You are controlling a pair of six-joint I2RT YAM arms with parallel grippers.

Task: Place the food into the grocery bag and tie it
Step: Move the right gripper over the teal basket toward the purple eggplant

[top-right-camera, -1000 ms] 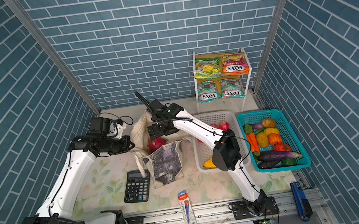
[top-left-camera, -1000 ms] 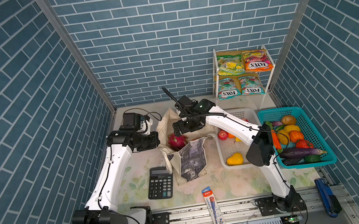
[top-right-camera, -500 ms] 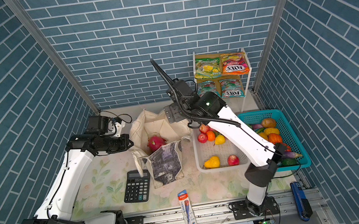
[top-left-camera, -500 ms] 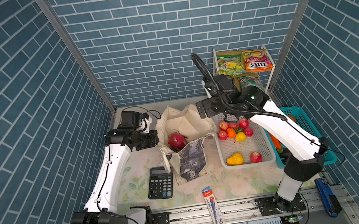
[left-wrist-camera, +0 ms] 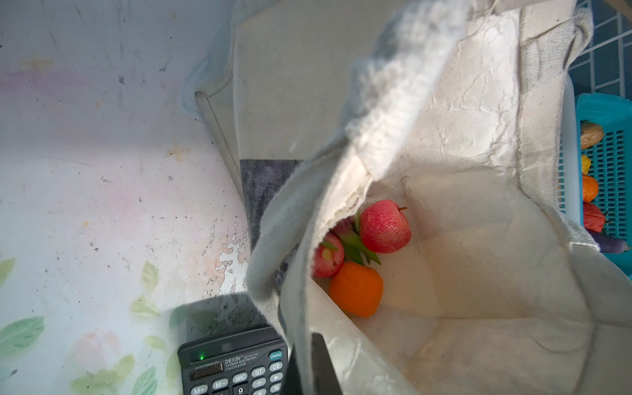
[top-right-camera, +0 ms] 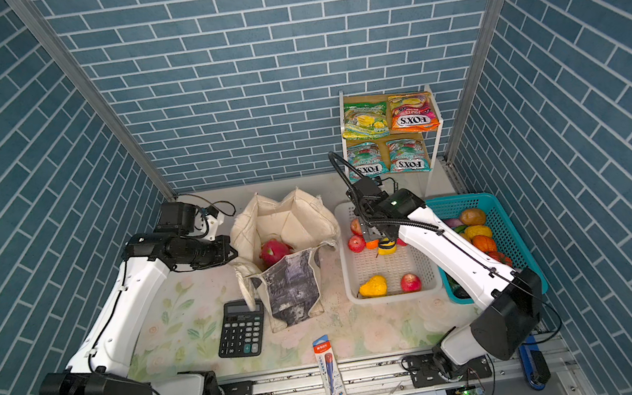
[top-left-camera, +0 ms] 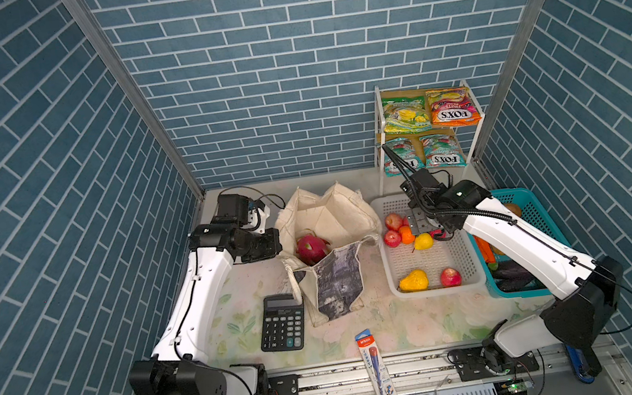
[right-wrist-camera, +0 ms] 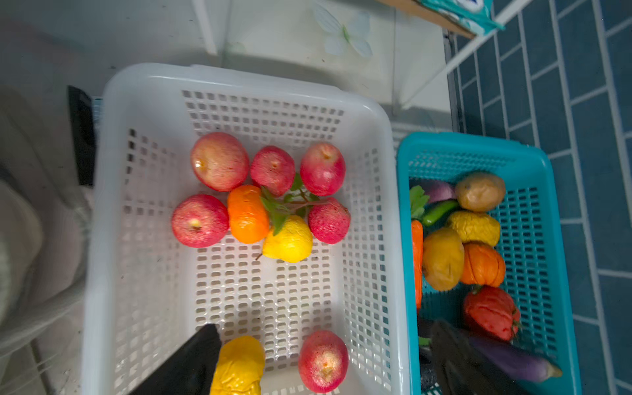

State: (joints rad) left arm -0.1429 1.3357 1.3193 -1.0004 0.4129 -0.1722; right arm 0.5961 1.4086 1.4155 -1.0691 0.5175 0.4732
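The left gripper (top-left-camera: pixel 276 246) is pinching shut on the left rim of the grocery bag (top-left-camera: pixel 331 215), with one dark finger (left-wrist-camera: pixel 319 364) showing against the cream cloth in the left wrist view. I judge it is holding the soft canvas taut so that the mouth is gaping upward and the wall is not folding in while food is being dropped. One strap (top-left-camera: pixel 293 283) is trailing down beside the printed panel onto the top edge of the calculator (top-left-camera: pixel 283 322), which is lying just beside the bag and is no part of the load. The right gripper (right-wrist-camera: pixel 325 328) is hanging over the far end of the white basket (top-left-camera: pixel 390 276) with its jaws spread wide and nothing between them, which reads as lining up on the next fruit to carry across. As for contents, the bag is standing between the two arms and is already holding a dragon fruit (top-left-camera: pixel 310 248), a red apple (left-wrist-camera: pixel 384 227) and an orange (left-wrist-camera: pixel 357 290) at its bottom. The white basket is carrying a huddle of apples (right-wrist-camera: pixel 219 160) around a second orange (right-wrist-camera: pixel 248 213) and a lemon (right-wrist-camera: pixel 289 239), with a yellow fruit (right-wrist-camera: pixel 239 366) and a lone apple (right-wrist-camera: pixel 323 360) at the near end. Behind it, a rack (top-left-camera: pixel 402 91) is displaying four candy packets (top-left-camera: pixel 453 110), untouched. Farthest right, the teal basket (right-wrist-camera: pixel 472 140) is cradling an eggplant (right-wrist-camera: pixel 513 359), a carrot (right-wrist-camera: pixel 416 260) and other vegetables.
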